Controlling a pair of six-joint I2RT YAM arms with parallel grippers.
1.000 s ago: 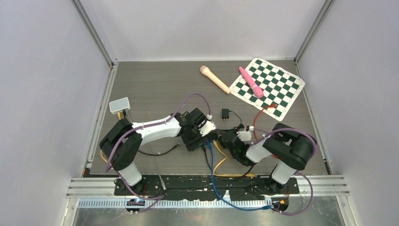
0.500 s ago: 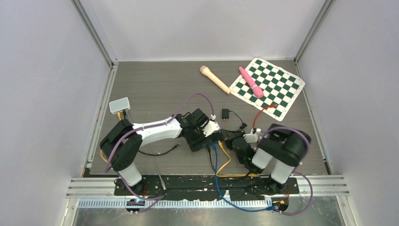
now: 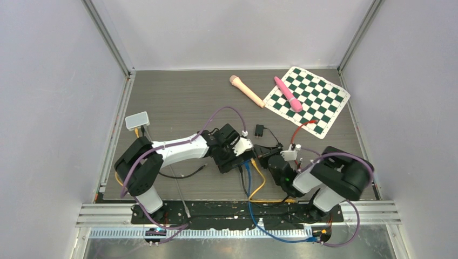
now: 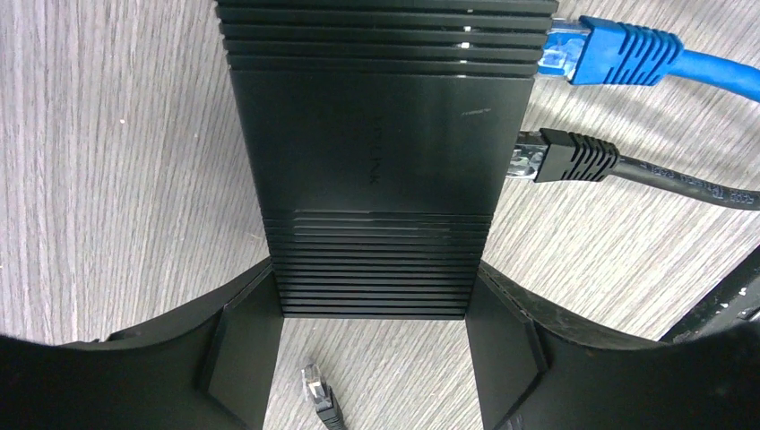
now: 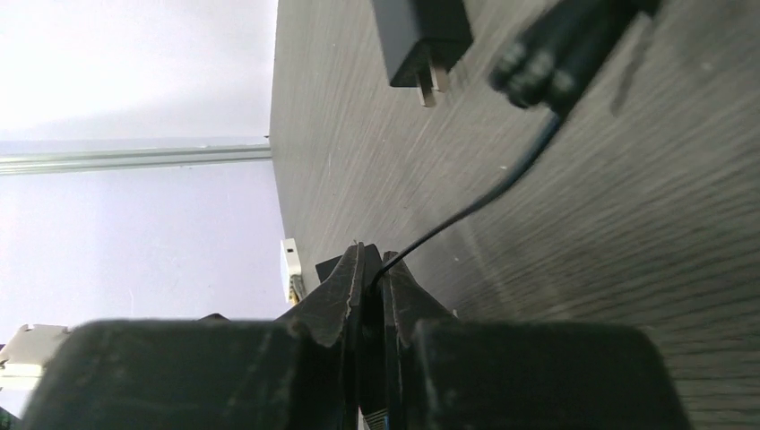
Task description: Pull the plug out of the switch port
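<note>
My left hand point(image 4: 376, 354) grips the end of the switch point(image 4: 376, 161), which lies mid-bench point(image 3: 178, 102) towards the near edge. A blue plug point(image 4: 618, 52) and a black plug point(image 4: 569, 155) sit in ports along one side. My right hand point(image 5: 372, 269) is clenched on a thin black cord point(image 5: 466, 210) running towards an adapter point(image 5: 421, 31).

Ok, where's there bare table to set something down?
Free: the far-left stretch of table between the white box, the back wall and the beige wand. Crowded: the near middle, where the left gripper clamps the switch and the right gripper pinches a black cord among cables.
</note>
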